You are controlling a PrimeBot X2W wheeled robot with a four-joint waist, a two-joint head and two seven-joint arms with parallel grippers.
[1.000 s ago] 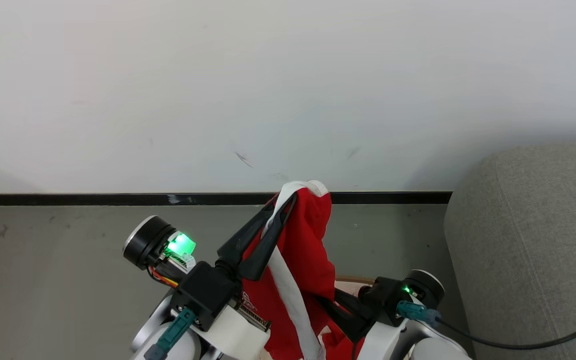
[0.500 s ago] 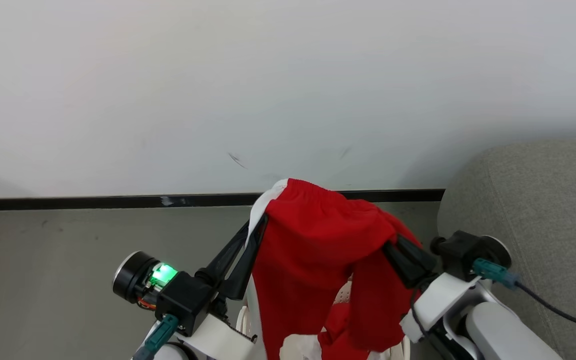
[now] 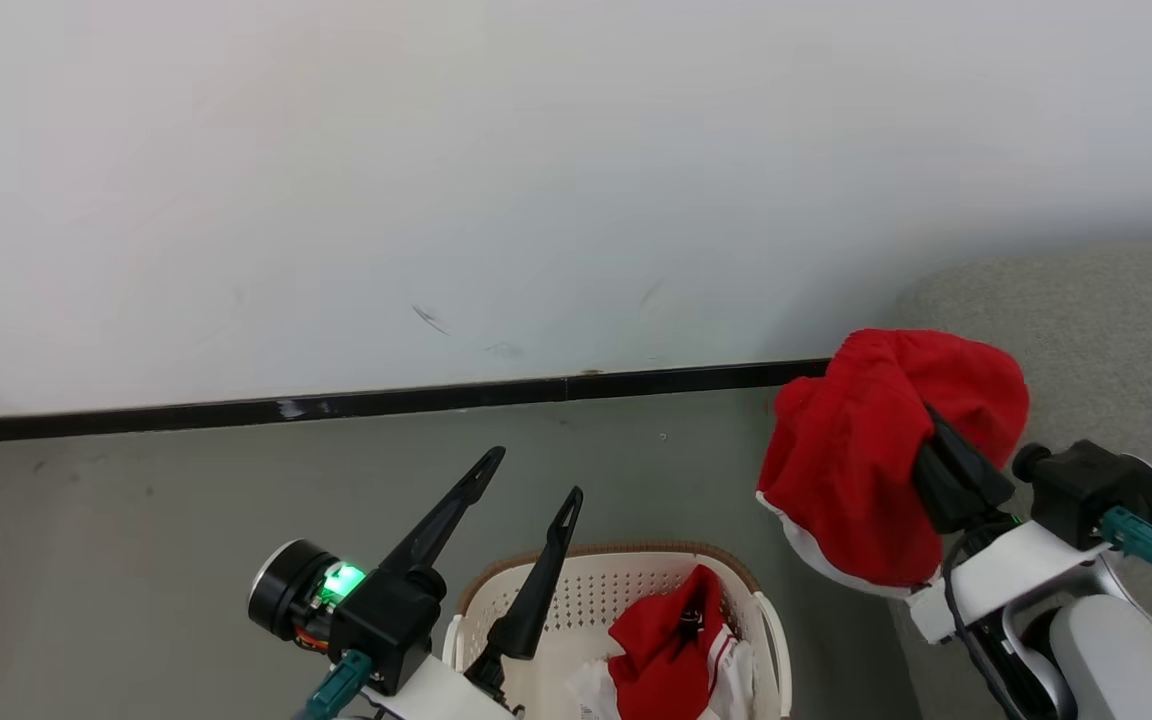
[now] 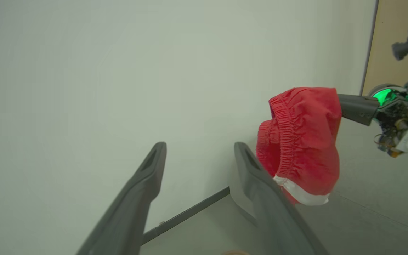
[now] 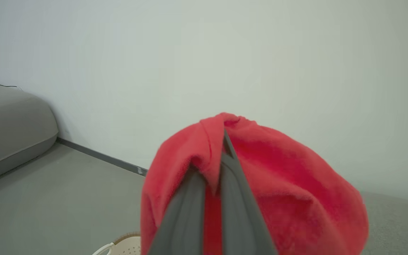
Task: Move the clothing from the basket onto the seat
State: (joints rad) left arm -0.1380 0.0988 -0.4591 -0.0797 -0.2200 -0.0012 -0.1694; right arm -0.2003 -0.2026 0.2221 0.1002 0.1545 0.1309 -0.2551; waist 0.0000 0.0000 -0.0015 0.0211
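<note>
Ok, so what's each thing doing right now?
Left gripper: jaws open, empty.
Right gripper: jaws shut on cloth.
Bright red fabric garment with white trim: bunched, held in the air.
Cream perforated plastic basket with brown rim: upright, on floor.
Red-and-white striped fabric garment: crumpled in basket.
Large grey fabric seat: no clothing seen on it.

The raised garment (image 3: 866, 470) is bright red with a white band at its hem. The second garment (image 3: 661, 640) is the same red, with white stripes and a small dark mark (image 3: 688, 620). The basket (image 3: 596, 595) is cream-white, dotted with rows of holes, under a brown woven-look rim. The seat (image 3: 1086, 320) is mid-grey fabric. Both arms' jaws are matte black and the right forearm shell (image 3: 996, 580) is white, with teal plugs (image 3: 1141, 532) and a green lamp (image 3: 341, 580). The wall (image 3: 536, 180) is off-white, the skirting (image 3: 386, 403) black, the floor (image 3: 136, 520) grey.
</note>
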